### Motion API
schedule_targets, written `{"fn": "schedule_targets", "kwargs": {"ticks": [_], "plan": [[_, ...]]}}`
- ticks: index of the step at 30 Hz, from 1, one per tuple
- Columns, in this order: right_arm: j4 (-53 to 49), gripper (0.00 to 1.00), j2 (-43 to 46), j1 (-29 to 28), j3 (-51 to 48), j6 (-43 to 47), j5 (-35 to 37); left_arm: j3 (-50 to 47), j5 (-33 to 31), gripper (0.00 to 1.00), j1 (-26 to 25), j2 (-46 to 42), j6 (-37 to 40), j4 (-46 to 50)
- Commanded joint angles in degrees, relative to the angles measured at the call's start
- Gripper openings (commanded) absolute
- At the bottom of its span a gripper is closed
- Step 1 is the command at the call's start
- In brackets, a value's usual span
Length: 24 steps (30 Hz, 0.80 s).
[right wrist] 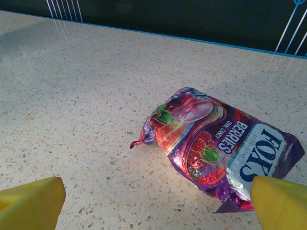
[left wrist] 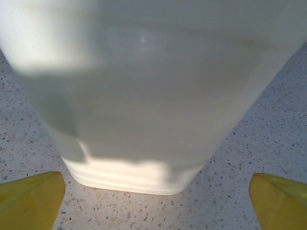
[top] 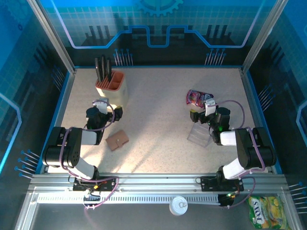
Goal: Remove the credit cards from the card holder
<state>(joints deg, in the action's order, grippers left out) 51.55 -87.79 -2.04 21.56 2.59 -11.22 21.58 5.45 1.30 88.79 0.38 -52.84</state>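
The card holder [top: 117, 140] lies folded shut on the table, a small brown wallet just right of the left arm. The credit cards are hidden. My left gripper [top: 102, 102] is farther back than the wallet, close to the cream knife block [top: 112, 86]. In the left wrist view its yellow fingertips [left wrist: 29, 199] stand wide apart, and the left gripper [left wrist: 156, 206] is open with nothing in it. My right gripper [top: 208, 102] sits at the right, just short of the purple snack pouch [top: 196, 97]. The right gripper [right wrist: 156, 206] is open and its fingertips [right wrist: 280, 203] hold nothing.
The knife block's cream wall [left wrist: 144, 96] rises right in front of the left fingers. The snack pouch [right wrist: 220, 148] lies just ahead of the right fingers. A clear plastic case [top: 199, 135] rests beside the right arm. Blue walls enclose the table [top: 158, 110].
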Motion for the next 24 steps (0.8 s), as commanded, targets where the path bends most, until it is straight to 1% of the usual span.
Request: {"fn": "schedule_targets", "kwargs": {"ticks": [1,7,11,15,22,24], "plan": [[2.2,1.0,-0.2,1.0,-0.4,0.8,-1.0,-0.4,1.3,0.99,0.6,0.1,0.7,-1.4],[2.3,1.0,-0.3,1.1,-0.3,0.5,-0.6,-0.4,1.3,0.99,0.5,0.1,0.7,-1.4],[-0.3,1.0,-0.4,1.1,1.0,-1.7,5.3,-0.4,1.2,0.99,0.5,0.1,0.6,-1.3],[-0.1,1.0,-0.5,1.1,1.0,-1.7,5.4,0.2,-1.4,0.99,0.5,0.1,-0.2,-0.3],[-0.4,1.0,-0.5,0.8,1.1,-1.6,6.0,0.3,-1.7,0.99,0.5,0.1,-0.2,-0.2],[-0.3,1.0,-0.4,0.7,1.0,-1.6,6.2,0.6,-3.7,0.99,0.5,0.0,-0.6,0.4]]}}
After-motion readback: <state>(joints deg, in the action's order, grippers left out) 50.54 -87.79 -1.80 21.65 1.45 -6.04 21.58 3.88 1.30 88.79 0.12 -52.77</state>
